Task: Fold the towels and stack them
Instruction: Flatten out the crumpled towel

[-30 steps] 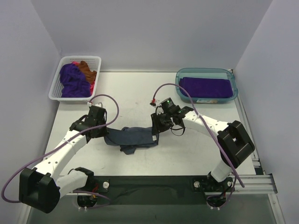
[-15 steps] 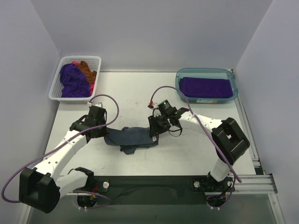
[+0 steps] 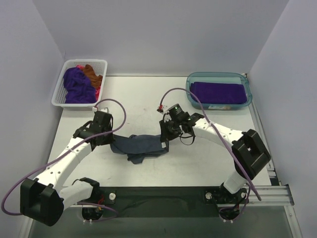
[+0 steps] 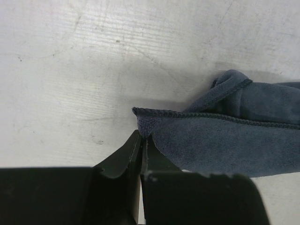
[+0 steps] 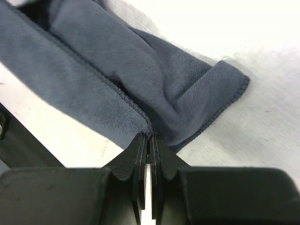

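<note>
Basket, far left: the white lattice basket holds a loose purple towel, a rust-brown towel and a sliver of pink towel. All are crumpled and none is folded.
Bench, centre: one slate-blue towel lies bunched on the bench between the two arms. It is not flat and has no clean fold.
Tub, far right: the teal tub holds one folded purple towel, lying flat.
Progress (judgement): early. One towel is stacked, one is in hand, and at least three are waiting in the basket.
Left jaws: clenched at the left end of the slate-blue towel. In the left wrist view the stitched corner sits right at the tips, apparently pinched.
Right jaws: clenched on the right end of the same towel. In the right wrist view the hem runs into the tips where two layers meet. How much cloth is caught is hard to see.
Towel relative to jaws: it spans from one pair to the other, sagging onto the bench in between.
Next need (judgement): pull the ends apart to spread it flat before folding.
</note>
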Action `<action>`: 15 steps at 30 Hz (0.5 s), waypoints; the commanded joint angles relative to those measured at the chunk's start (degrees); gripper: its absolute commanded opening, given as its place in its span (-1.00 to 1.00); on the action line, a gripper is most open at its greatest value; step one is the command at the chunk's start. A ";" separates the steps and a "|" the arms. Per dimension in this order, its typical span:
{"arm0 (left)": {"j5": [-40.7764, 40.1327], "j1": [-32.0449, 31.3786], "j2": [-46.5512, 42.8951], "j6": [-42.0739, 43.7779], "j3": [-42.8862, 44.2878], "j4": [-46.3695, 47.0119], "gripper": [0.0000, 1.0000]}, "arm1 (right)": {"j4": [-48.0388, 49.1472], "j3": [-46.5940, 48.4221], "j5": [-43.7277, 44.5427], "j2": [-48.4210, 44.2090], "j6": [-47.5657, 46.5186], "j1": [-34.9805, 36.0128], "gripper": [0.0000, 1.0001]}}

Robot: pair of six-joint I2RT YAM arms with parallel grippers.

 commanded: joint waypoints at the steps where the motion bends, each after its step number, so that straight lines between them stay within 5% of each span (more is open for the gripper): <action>1: -0.98 0.58 -0.34 1.63 6.61 0.85 -1.00 | -3.06 5.83 3.82 -7.97 -2.92 -0.32 -1.00; 9: -2.65 1.90 4.49 7.60 24.71 1.29 -1.00 | -12.38 23.66 14.01 -13.44 -13.54 -4.10 -1.00; 15: -3.79 2.25 9.32 11.73 46.14 2.78 -1.00 | -13.52 41.23 18.85 -13.53 -18.12 -6.92 -1.00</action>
